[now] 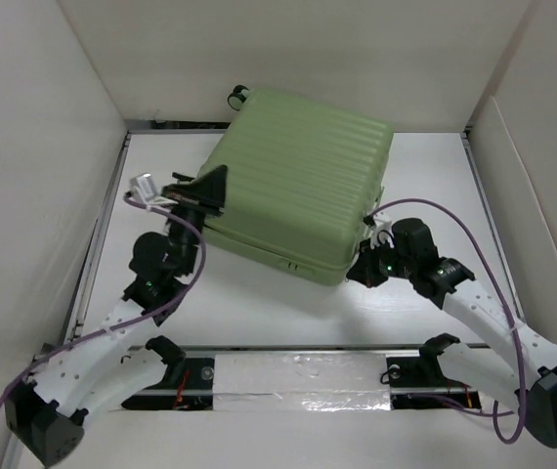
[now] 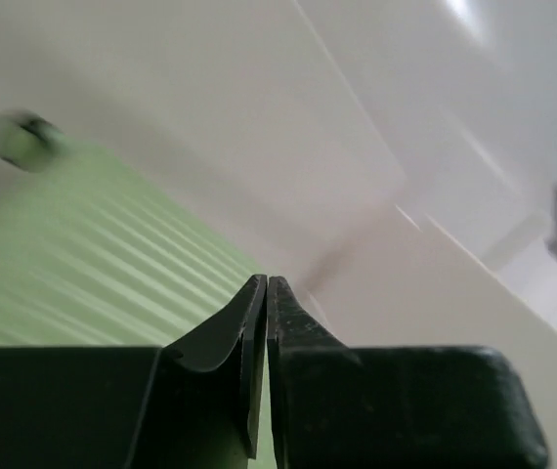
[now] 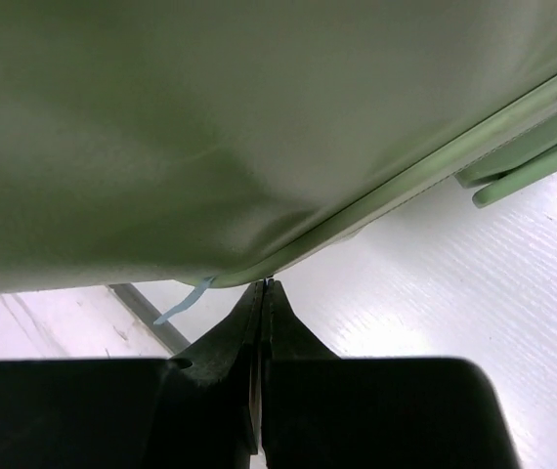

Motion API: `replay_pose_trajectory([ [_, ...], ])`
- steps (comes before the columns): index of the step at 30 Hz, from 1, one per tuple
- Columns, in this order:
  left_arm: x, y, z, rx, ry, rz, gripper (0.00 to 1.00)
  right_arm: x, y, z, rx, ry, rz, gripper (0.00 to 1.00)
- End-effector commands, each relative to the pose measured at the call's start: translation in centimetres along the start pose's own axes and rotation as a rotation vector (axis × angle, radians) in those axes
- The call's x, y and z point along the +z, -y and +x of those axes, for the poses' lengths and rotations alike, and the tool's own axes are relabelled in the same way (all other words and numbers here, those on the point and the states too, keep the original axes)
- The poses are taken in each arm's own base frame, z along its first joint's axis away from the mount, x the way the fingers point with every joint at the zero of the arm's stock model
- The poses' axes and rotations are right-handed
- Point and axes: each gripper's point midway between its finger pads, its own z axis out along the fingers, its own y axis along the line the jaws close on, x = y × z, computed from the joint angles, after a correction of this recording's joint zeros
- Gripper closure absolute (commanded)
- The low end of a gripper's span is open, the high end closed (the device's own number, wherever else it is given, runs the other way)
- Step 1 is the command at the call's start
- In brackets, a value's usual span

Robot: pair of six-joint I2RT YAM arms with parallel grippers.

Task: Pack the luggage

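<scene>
The luggage (image 1: 298, 181) is a light-green ribbed hard-shell suitcase lying flat and closed across the back middle of the table. My left gripper (image 1: 218, 181) hovers over its left corner, jaws together with only a hairline slit and nothing between them. In the left wrist view its tips (image 2: 267, 278) stand above the ribbed shell (image 2: 83, 274). My right gripper (image 1: 357, 276) is shut at the suitcase's near right corner. In the right wrist view its tips (image 3: 264, 283) touch the seam rim under the smooth shell (image 3: 210, 127). Whether they pinch anything is too small to tell.
A black spinner wheel (image 1: 237, 96) sticks out at the suitcase's far corner. A thin light-blue strip (image 3: 183, 301) hangs from the seam beside the right tips. White walls enclose the table on three sides. A silver-taped rail (image 1: 298, 386) runs between the arm bases.
</scene>
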Motion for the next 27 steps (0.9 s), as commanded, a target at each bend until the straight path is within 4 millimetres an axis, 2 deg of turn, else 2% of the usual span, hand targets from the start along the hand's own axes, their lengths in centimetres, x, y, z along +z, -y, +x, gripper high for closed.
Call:
replay_pose_trajectory([
  [1, -3.2, 4.6, 8.7, 0.061, -0.257, 0.233, 1.0, -2.8, -3.0, -12.4, -0.183, 0.378, -0.089, 1.0],
  [2, -6.2, 6.6, 12.8, 0.056, -0.36, 0.29, 1.0, -2.9, -2.7, -12.5, -0.179, 0.383, -0.08, 1.0],
  [3, -8.1, 5.8, 15.6, 0.099, -0.418, 0.275, 1.0, -3.2, -2.1, -12.9, -0.171, 0.401, -0.065, 1.0],
  [4, -9.2, 4.8, 17.0, 0.153, -0.424, 0.226, 1.0, -3.3, -2.0, -12.8, -0.17, 0.404, -0.071, 1.0],
  [5, -10.9, 4.3, 19.2, 0.177, -0.473, 0.216, 1.0, -3.6, -2.4, -12.7, -0.177, 0.414, -0.082, 1.0],
  [6, -13.4, 3.6, 21.4, 0.186, -0.539, 0.218, 1.0, -3.9, -2.0, -12.7, -0.173, 0.422, -0.072, 1.0],
  [8, -15.0, 1.8, 24.0, 0.128, -0.618, 0.156, 1.0, -4.0, -1.8, -12.1, -0.169, 0.411, -0.062, 1.0],
  [9, -16.1, 0.3, 25.1, 0.122, -0.654, 0.135, 0.95, -3.9, -1.6, -11.4, -0.156, 0.389, -0.055, 1.0],
  [11, -16.8, -0.6, 27.0, 0.121, -0.696, 0.127, 0.87, -3.7, -2.5, -10.4, -0.136, 0.385, -0.071, 1.0],
  [12, -17.0, -0.9, 27.5, 0.136, -0.708, 0.121, 0.81, -3.7, -2.7, -9.3, -0.124, 0.394, -0.079, 1.0],
  [15, -16.6, -0.5, 29.3, 0.174, -0.726, 0.133, 0.79, -3.2, -2.6, -7.0, -0.092, 0.362, -0.053, 1.0],
  [19, -14.4, 0.1, 29.8, 0.132, -0.695, 0.137, 0.77, -2.8, -3.4, -5.2, -0.093, 0.319, -0.038, 1.0],
  [21, -13.1, -0.5, 29.9, 0.122, -0.669, 0.119, 0.77, -2.5, -4.6, -4.1, -0.097, 0.289, -0.061, 1.0],
  [22, -12.5, -0.3, 30.1, 0.115, -0.668, 0.12, 0.77, -2.3, -4.7, -3.8, -0.094, 0.284, -0.049, 1.0],
  [23, -11.9, -1.0, 30.5, 0.123, -0.666, 0.103, 0.77, -2.2, -5.0, -3.4, -0.089, 0.27, -0.052, 1.0],
  [24, -11.2, -0.7, 30.6, 0.118, -0.657, 0.105, 0.77, -2.0, -5.9, -2.5, -0.101, 0.241, -0.072, 1.0],
  [27, -10.2, -0.6, 31.2, 0.111, -0.654, 0.109, 0.77, -2.0, -6.6, -1.5, -0.092, 0.216, -0.062, 1.0],
])
